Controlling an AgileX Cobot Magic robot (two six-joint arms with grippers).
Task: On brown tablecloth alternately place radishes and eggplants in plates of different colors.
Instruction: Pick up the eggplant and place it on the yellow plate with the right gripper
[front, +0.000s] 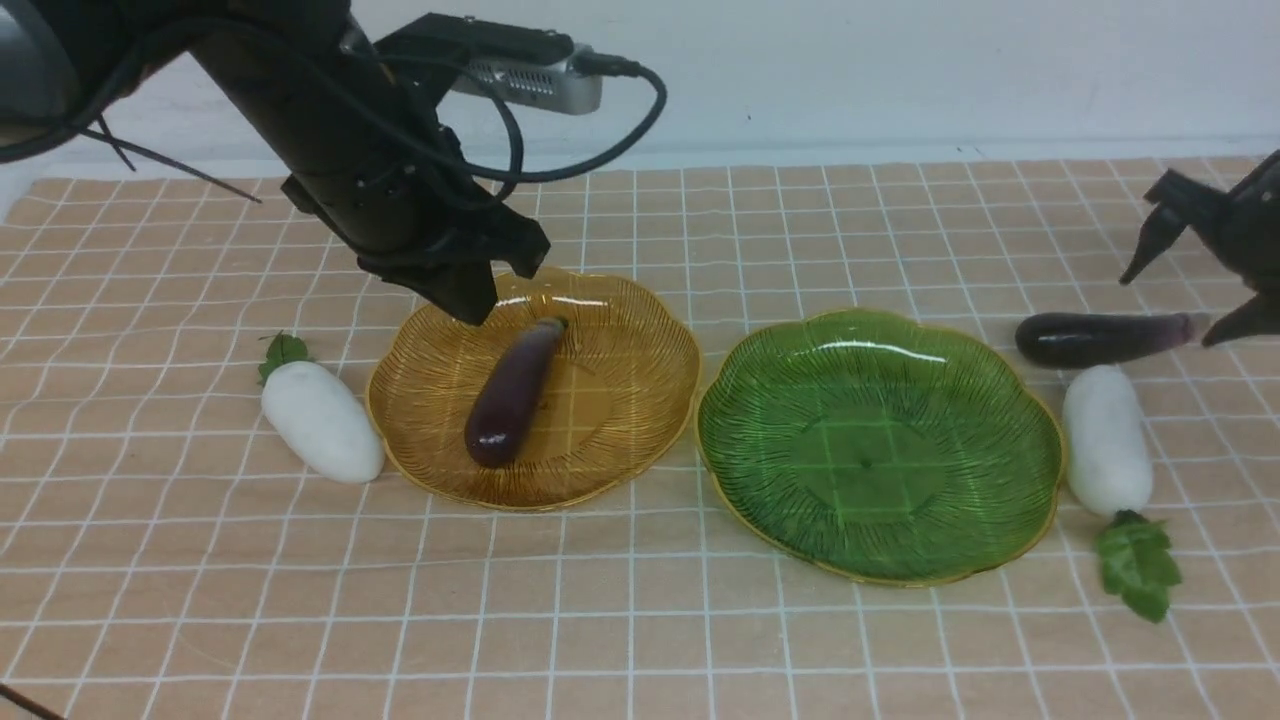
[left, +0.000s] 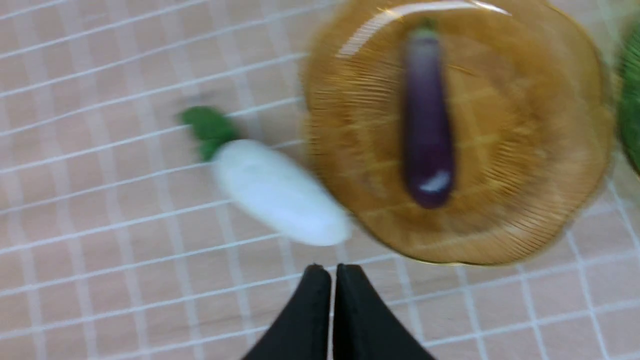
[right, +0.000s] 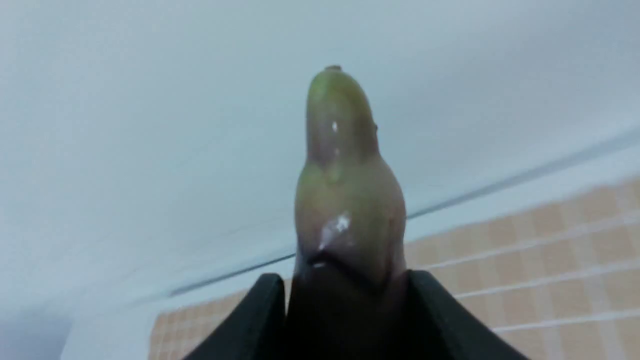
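The brown tablecloth (front: 640, 620) ends at 12 o'clock along a white wall (front: 900, 70). Its far corner shows at 10 o'clock, and the 3 o'clock edge runs out of the front view. A broad band of bare cloth lies open at 6 o'clock of both plates, and a second open band lies between the plates and the wall.

The left gripper (left: 327, 267) hangs over the 11 o'clock rim of the amber plate (front: 620, 420), with its fingers pressed together and nothing between them. The right gripper (front: 1165, 312) reaches in from 3 o'clock. In its wrist view both fingers sit against the sides of the right eggplant (front: 1095, 338), clasping it near the pale stem end.

The amber plate holds the left eggplant (front: 515, 395), stem toward 1 o'clock and rounded end toward 7 o'clock. The left radish (front: 320, 420) lies on the cloth at the plate's 9 o'clock, close against the rim; whether it touches I cannot tell.

The green plate (front: 880, 440) sits at 3 o'clock of the amber one, rims almost meeting, and the cloth's grid shows through its ribbed floor. The right radish (front: 1105, 440) lies just beside its 3 o'clock rim, leaf toward 6 o'clock. The right eggplant is held crosswise well above the cloth, showing at 2 o'clock of the green plate, just beyond that radish.
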